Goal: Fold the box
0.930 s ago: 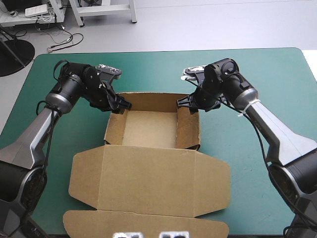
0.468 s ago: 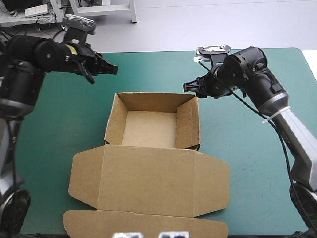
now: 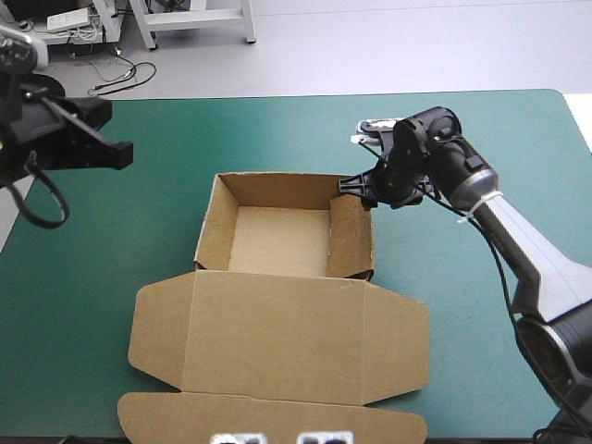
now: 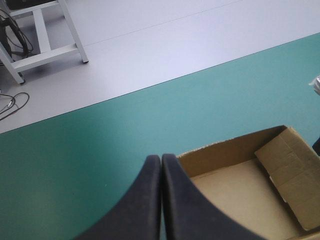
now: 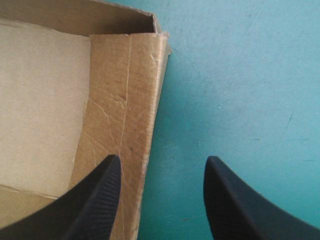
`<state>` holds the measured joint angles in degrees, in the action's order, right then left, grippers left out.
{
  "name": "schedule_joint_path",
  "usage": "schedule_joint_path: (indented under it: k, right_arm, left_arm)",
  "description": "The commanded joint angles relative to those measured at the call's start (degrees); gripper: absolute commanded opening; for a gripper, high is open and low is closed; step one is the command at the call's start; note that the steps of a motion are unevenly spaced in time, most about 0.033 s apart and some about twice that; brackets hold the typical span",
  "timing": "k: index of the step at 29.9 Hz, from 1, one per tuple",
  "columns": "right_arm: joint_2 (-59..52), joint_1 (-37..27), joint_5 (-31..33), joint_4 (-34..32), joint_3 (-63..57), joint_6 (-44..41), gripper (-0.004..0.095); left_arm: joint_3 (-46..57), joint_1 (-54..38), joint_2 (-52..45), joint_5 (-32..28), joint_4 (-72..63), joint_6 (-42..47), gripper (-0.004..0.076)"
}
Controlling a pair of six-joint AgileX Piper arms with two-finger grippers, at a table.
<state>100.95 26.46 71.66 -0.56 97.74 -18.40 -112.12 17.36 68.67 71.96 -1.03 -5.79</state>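
Box: The brown box (image 3: 277,242) sits in the middle of the table (image 3: 481,129). It is an open tray with its walls up.
Lid: The lid (image 3: 277,338) lies flat on the near side, toward the robot, and reaches almost to the near edge.
Long way: Tray and lid make one long shape that runs from far to near. The tray is the far part.
Right gripper: The right gripper (image 5: 164,160) is half open and holds nothing. It is at the tray's far right corner. One black finger (image 5: 97,200) is over the right wall (image 5: 125,100). The other is over the teal-green cover (image 5: 240,75) just outside the box. I cannot tell if it touches the board.
Left gripper: The left gripper (image 4: 161,159) is pinched tight with nothing in it. It is high up and well off to the left, with the box ahead of it and below.
Nearer arm: The right one, by a lot.
Next move: My guess is that the right wall needs a pinch or a push, so the right gripper only has to go down.
Room: There is bare cover on the right and far sides. The near side is full of lid.
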Motion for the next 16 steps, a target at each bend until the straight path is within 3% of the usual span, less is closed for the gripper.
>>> schedule_joint_path:
  k: [1, 7, 10, 14, 16]
  right_arm:
    - [0.4, -0.4, -0.8, 1.5, 0.9, 0.1, 0.0480]
    - [4.8, -0.4, -2.9, 5.4, 0.9, 2.9, 0.0433]
    - [6.6, -0.4, -2.3, 6.0, 0.9, 5.7, 0.0296]
    - [7.8, -0.4, -1.8, 4.7, 0.9, 6.3, 0.0009]
    - [7.8, -0.4, -2.3, 3.4, 0.9, 7.0, -0.0018]
  left_arm:
    - [5.8, 0.3, -5.9, 2.0, 1.0, 0.2, -0.0010]
    - [19.8, 0.3, -14.9, 1.8, 2.5, 0.2, -0.0010]
    - [26.3, 0.3, -19.1, 1.7, 3.2, 0.4, -0.0010]
    - [35.0, 0.3, -24.1, 1.5, 3.2, 0.5, -0.0010]
    - [38.3, 0.3, -26.1, 1.4, 3.4, 0.5, -0.0010]
